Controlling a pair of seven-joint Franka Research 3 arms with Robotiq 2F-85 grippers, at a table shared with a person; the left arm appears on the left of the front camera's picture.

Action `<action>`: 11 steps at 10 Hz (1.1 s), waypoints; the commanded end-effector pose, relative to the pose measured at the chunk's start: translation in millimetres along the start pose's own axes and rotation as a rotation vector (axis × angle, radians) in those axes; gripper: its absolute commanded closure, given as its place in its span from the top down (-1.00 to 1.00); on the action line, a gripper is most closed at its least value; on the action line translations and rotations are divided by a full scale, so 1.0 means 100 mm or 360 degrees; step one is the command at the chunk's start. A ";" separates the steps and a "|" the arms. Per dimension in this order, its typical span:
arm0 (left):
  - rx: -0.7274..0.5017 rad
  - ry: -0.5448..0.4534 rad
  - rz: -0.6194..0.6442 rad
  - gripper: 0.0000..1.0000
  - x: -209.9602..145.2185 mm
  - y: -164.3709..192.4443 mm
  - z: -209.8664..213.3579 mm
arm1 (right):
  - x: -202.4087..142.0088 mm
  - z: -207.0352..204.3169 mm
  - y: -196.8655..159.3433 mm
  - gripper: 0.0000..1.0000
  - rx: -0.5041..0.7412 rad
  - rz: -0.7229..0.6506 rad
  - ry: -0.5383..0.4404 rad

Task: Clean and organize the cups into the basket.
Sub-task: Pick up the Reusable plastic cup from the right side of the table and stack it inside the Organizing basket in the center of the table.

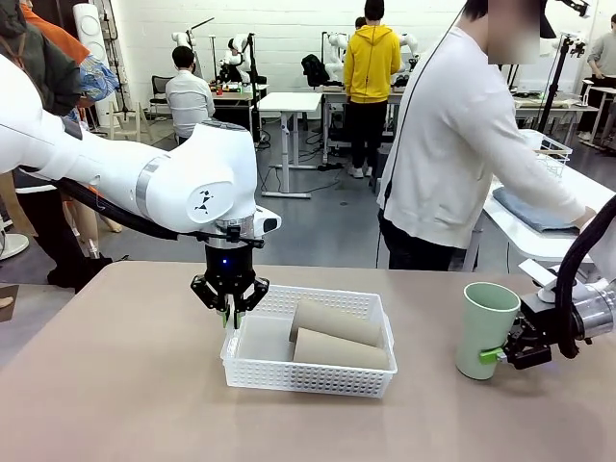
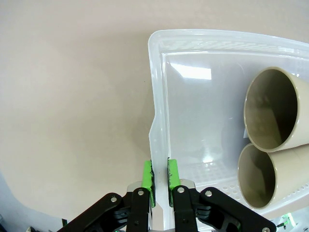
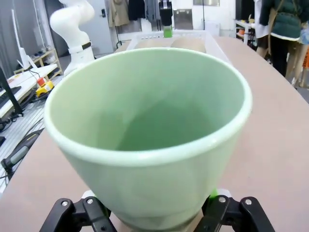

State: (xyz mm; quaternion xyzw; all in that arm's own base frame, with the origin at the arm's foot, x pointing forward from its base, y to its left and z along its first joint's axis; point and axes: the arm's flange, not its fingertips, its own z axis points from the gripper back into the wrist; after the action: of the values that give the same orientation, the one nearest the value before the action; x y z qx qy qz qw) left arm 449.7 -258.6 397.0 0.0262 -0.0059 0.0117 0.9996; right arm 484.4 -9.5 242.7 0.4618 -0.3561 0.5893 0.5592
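The white mesh basket (image 1: 308, 377) sits mid-table with two brown cups (image 1: 337, 322) (image 1: 342, 349) lying on their sides in its right half. My left gripper (image 1: 229, 313) points down at the basket's left rim. In the left wrist view the green pads (image 2: 147, 176) pinch that rim (image 2: 157, 96), with both cups' open mouths (image 2: 270, 108) (image 2: 258, 174) to the right. A mint-green cup (image 1: 484, 327) stands upright at the right, and my right gripper (image 1: 500, 354) is shut on its lower part. The right wrist view looks into this cup (image 3: 149, 121), with a finger on each side of its base.
A person (image 1: 462, 144) stands at the far side, turned to a side table (image 1: 539, 245) holding a folded blue cloth and a wire basket. Bare tabletop (image 1: 115, 385) lies left of and in front of the basket.
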 end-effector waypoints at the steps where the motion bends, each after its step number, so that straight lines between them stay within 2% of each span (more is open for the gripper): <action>1: 0.0000 -0.0008 0.0020 -1.00 -0.01 -0.02 0.00 | 0.00 0.04 -0.02 -0.29 -0.0002 0.0019 -0.0035; 2: 0.0000 -0.0008 0.0020 -1.00 -0.01 -0.02 0.00 | 0.09 0.06 0.02 -1.00 -0.0075 -0.0114 -0.0067; 3: 0.0000 -0.0008 0.0020 -1.00 -0.01 -0.02 0.00 | 0.42 0.11 0.16 -1.00 -0.0076 -0.0173 -0.0111; 6: 0.0000 -0.0008 0.0020 -1.00 -0.01 -0.02 0.00 | 1.56 0.48 0.60 -1.00 -0.0142 -0.0248 -0.0072; 7: 0.0000 -0.0008 0.0020 -1.00 -0.01 -0.02 0.00 | 1.79 0.60 0.68 -1.00 -0.0164 -0.0243 -0.0077; 8: 0.0000 -0.0008 0.0020 -1.00 -0.01 -0.02 0.00 | 1.96 0.69 0.73 -1.00 -0.0197 -0.0248 -0.0082; 11: 0.0000 -0.0008 0.0020 -1.00 -0.01 -0.02 0.00 | 2.12 0.77 0.80 -1.00 -0.0197 -0.0217 -0.0054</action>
State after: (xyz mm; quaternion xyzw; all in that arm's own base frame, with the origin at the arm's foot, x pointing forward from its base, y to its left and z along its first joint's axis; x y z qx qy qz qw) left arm 449.8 -258.5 396.9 0.0262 -0.0058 0.0117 0.9996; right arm 425.9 -23.2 479.4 0.4565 -0.3717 0.5190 0.6198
